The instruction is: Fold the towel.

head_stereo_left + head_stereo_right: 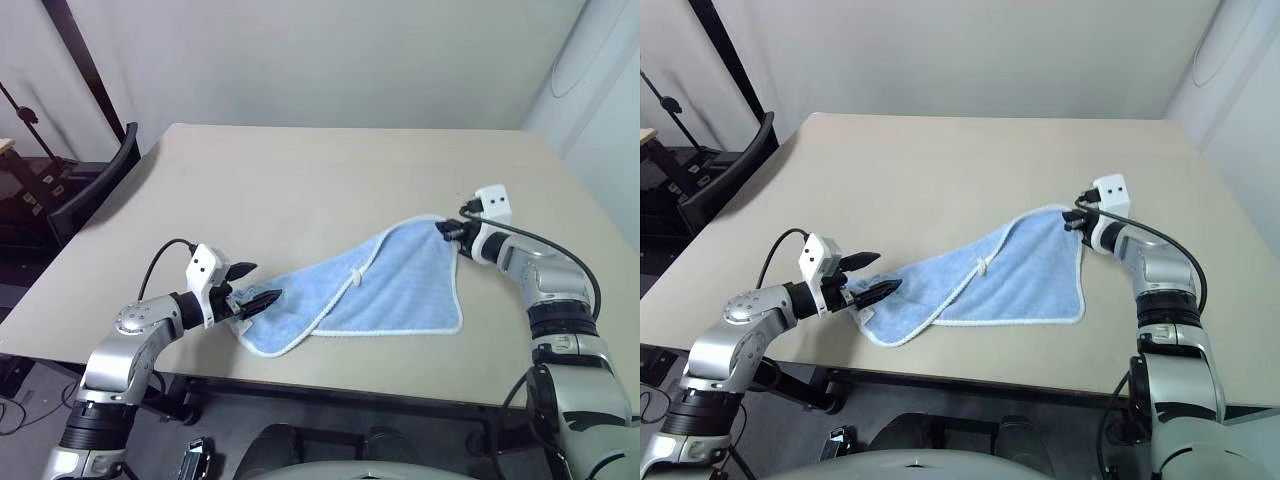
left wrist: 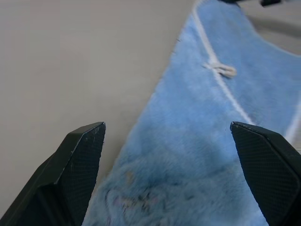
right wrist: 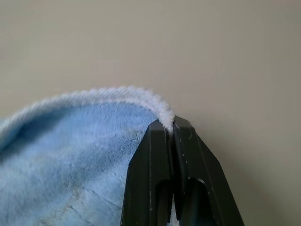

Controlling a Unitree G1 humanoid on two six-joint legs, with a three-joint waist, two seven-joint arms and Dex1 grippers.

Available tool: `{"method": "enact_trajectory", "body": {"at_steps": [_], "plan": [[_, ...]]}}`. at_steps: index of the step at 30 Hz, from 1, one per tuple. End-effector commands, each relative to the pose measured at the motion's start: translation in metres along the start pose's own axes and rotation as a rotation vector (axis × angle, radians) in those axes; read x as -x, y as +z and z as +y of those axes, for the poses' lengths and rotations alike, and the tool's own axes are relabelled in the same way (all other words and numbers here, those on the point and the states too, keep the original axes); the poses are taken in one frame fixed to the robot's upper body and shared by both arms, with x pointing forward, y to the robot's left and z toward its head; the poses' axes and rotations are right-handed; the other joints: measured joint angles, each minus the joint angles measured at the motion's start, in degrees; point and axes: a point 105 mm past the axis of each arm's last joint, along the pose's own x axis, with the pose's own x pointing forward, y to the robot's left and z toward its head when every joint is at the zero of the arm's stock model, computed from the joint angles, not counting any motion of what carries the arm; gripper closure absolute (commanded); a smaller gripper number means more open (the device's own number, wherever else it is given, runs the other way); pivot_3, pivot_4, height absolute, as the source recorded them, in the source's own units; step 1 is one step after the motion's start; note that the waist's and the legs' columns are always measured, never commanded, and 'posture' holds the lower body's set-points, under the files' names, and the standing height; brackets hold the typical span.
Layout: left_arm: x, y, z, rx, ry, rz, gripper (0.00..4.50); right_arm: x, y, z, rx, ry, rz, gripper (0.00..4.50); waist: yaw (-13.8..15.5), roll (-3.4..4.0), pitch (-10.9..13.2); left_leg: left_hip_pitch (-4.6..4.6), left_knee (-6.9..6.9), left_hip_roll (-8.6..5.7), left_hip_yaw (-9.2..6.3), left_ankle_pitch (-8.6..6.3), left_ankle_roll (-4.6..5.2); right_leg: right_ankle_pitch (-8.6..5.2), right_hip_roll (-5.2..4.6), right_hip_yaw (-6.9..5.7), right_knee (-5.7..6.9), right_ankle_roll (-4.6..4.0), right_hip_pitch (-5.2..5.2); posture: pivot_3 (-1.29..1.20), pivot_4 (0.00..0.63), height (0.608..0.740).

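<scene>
The light blue towel [image 1: 385, 285] with white edging lies spread across the front of the table, its small white loop tag [image 1: 356, 277] near the middle. My right gripper [image 1: 445, 230] is shut on the towel's far right corner [image 3: 164, 117], the white edging pinched between its black fingers [image 3: 150, 160] and lifted a little off the table. My left gripper [image 1: 262, 288] stands open at the towel's near left corner, one finger [image 2: 75, 160] beside the cloth and the other [image 2: 268, 165] over it, with blue terry [image 2: 188, 155] between them.
The beige table [image 1: 300, 170] stretches far behind the towel. A black chair [image 1: 95, 185] stands off the table's left edge, with a dark stand behind it. White walls close the back and right side.
</scene>
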Motion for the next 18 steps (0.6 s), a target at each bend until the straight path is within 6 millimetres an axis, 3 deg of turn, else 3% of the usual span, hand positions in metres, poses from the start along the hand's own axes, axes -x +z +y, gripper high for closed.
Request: {"method": "enact_trajectory", "body": {"at_steps": [1,5,10,18], "plan": [[-0.009,0.019,-0.014,-0.041,-0.084,-0.057,0.00,0.000,0.051,0.000,-0.009,-0.063,-0.173,4.47,0.00,0.00,0.00,0.00,0.00,0.00,0.00,0.00,0.00,0.00,0.00,0.01,0.00,0.00,0.00,0.00,0.000,0.740],[-0.023,0.020,-0.030,-0.067,-0.162,-0.051,0.00,-0.004,0.076,-0.002,-0.048,-0.141,-0.259,4.47,0.10,0.00,0.00,0.00,0.01,-0.01,0.02,0.00,0.00,0.01,0.00,0.04,0.00,0.01,0.00,0.00,0.000,0.740],[-0.041,0.013,-0.046,-0.084,-0.240,-0.022,0.00,-0.010,0.089,-0.008,-0.087,-0.232,-0.300,4.47,0.02,0.00,0.00,0.00,0.00,-0.01,0.06,0.00,0.00,0.02,0.00,0.07,0.00,0.03,0.00,0.00,0.000,0.740],[-0.050,-0.021,-0.039,-0.081,-0.185,0.102,0.00,-0.014,0.097,-0.020,-0.110,-0.327,-0.323,4.47,-0.29,0.00,0.00,0.09,-0.04,0.02,0.29,0.01,0.02,0.03,0.04,0.29,0.13,0.04,-0.05,0.00,0.000,0.740]]}}
